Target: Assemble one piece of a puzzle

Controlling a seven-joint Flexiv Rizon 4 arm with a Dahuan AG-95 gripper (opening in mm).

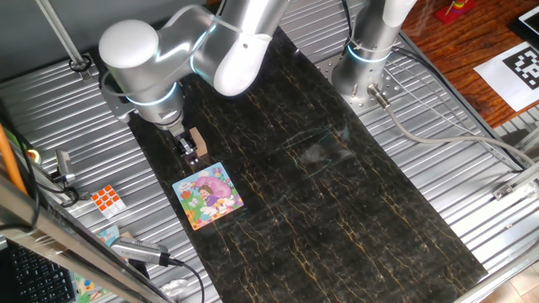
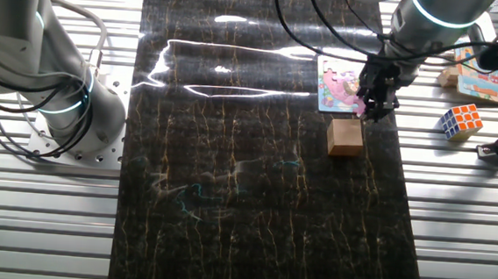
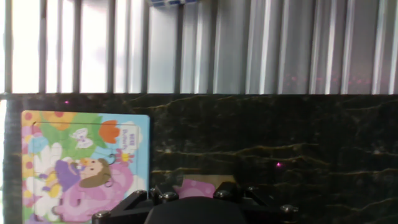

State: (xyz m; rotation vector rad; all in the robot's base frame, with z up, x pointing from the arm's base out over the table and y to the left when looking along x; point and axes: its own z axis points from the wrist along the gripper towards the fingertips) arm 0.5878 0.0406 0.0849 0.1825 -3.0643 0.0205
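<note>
Jaws narrow, pinched on the piece (image 3: 200,187), a small pink flat bit showing just past the fingertips in hand view. Gripper (image 1: 190,152) hangs low over the dark mat (image 1: 337,194), fingers pointing down, w/ the tan block (image 1: 198,140) right behind it in one fixed view. In the other fixed view the gripper (image 2: 376,104) sits just beside the block (image 2: 345,137), at the near right corner of the puzzle (image 2: 338,87), and a speck of pink piece (image 2: 360,111) shows at the tips.

Puzzle (image 1: 208,195) lies flat on the mat, near side of the gripper in one fixed view, approx. a bit to the right of it. Hand view has the puzzle (image 3: 81,162) at left, cartoon girl in pink, green and blue bkgd, w/ the piece to its right and apart from the board edge. Can't tell if the piece touches the block beside it.

Off the mat on the ribbed metal table (image 1: 472,168): Rubik's cube (image 1: 107,199) at left in one fixed view, same cube (image 2: 459,120) right of the gripper in the other. Arm base (image 1: 366,59) bolted beside the long side of the mat.
</note>
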